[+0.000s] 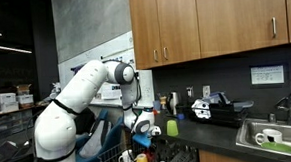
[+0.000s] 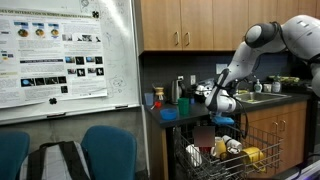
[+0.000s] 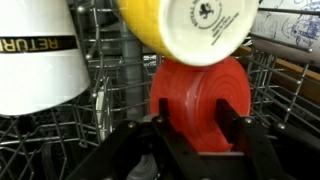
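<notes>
My gripper (image 3: 200,135) hangs over the wire dish rack (image 3: 110,90), and its two black fingers sit on either side of a red plastic bowl (image 3: 205,95) that fills the gap between them. The bowl shows concentric rings and is wider than the finger gap at its top. A yellow cup (image 3: 185,30) lies just above the bowl, and a white mug with gold lettering on a black band (image 3: 35,55) stands at the left. In both exterior views the gripper (image 1: 140,123) (image 2: 222,104) is just above the open rack (image 2: 225,155) below the counter.
The dark counter (image 1: 213,128) carries cups, bottles and a coffee machine (image 1: 212,110), with a sink (image 1: 274,136) at one end. Wooden cabinets (image 1: 213,22) hang above. Blue chairs (image 2: 105,150) and a whiteboard with a poster (image 2: 60,55) stand beside the counter.
</notes>
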Controlling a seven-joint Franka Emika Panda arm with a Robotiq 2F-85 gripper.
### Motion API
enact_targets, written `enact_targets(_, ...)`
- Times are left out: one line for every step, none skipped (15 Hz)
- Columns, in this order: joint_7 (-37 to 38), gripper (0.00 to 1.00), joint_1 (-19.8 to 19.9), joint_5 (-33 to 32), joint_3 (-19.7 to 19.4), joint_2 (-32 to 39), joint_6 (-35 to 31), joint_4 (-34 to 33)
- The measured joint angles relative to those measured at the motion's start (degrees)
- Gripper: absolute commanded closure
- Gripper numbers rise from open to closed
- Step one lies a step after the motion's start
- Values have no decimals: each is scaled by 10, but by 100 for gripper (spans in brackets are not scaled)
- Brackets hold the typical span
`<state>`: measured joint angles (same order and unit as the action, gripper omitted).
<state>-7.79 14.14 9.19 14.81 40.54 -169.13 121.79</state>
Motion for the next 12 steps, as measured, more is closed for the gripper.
enact_targets(-6,79,7,0,5,-1,-1,3)
enact_targets(-10,81,13,0,11,-3,-3,5)
enact_targets(-14,82,19,0,16,-4,-4,7)
enact_targets(-18,83,25,0,21,-5,-5,9)
enact_targets(-22,85,31,0,26,-6,-6,12)
enact_targets(-26,88,36,0,31,-7,-7,13)
enact_targets(-31,92,42,0,36,-10,-7,16)
enact_targets(-35,96,48,0,42,-13,-7,19)
enact_targets(-40,97,54,0,50,-16,-7,21)
enact_targets(-43,100,61,1,60,-19,-7,23)
enact_targets(-44,100,66,3,75,-20,-7,23)
enact_targets(-44,100,68,6,90,-19,-7,23)
